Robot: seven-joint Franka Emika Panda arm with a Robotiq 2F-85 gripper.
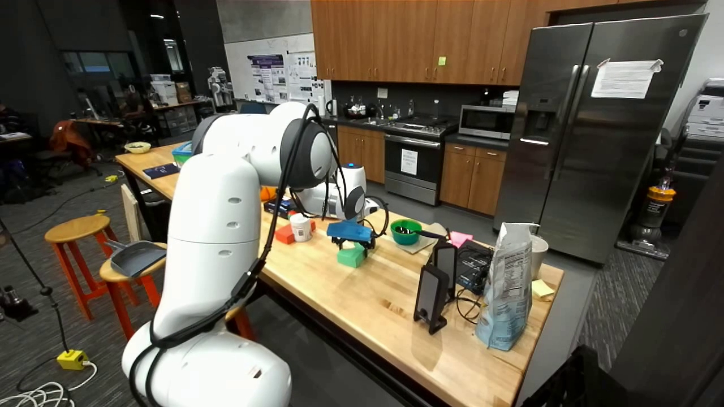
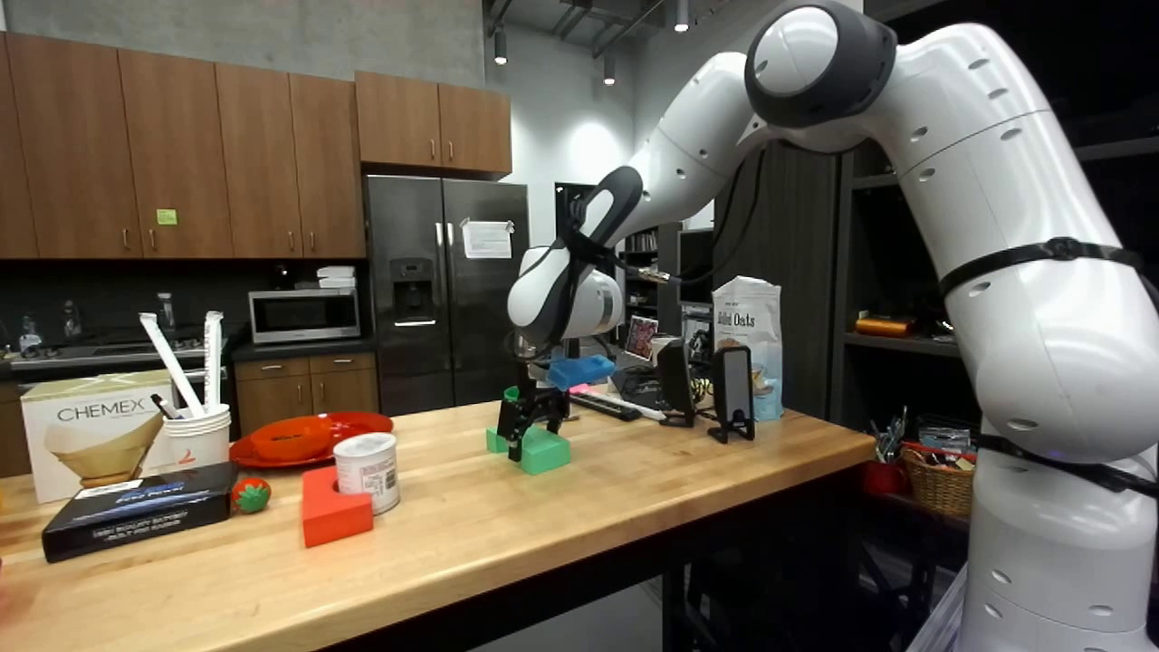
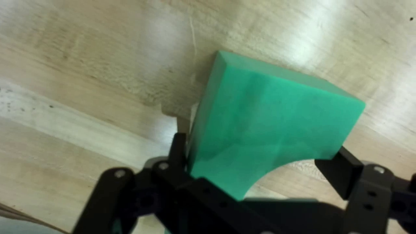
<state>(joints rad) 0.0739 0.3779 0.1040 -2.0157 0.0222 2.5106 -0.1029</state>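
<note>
A green block (image 3: 269,113) with a curved cut-out lies on the wooden table (image 3: 97,58) in the wrist view. My gripper (image 3: 255,148) straddles it low down, its jaws wide. The left finger (image 3: 178,146) runs beside the straight side, a thin gap seeming to separate them. By the cut-out's outer corner, the right finger (image 3: 341,174) is partly hidden by the block; contact there is unclear. In both exterior views the gripper (image 2: 536,441) reaches down over the green block (image 1: 350,258). Another green part (image 2: 495,441) shows behind it, perhaps the same block.
A red block (image 2: 330,507) curves around a white tub (image 2: 368,471). Beyond the gripper is a green bowl (image 1: 406,232) with dark contents. Black speakers (image 1: 431,294) and an oats bag (image 1: 505,288) stand toward one table end; a Chemex box (image 2: 100,435) and black box (image 2: 140,512) are opposite.
</note>
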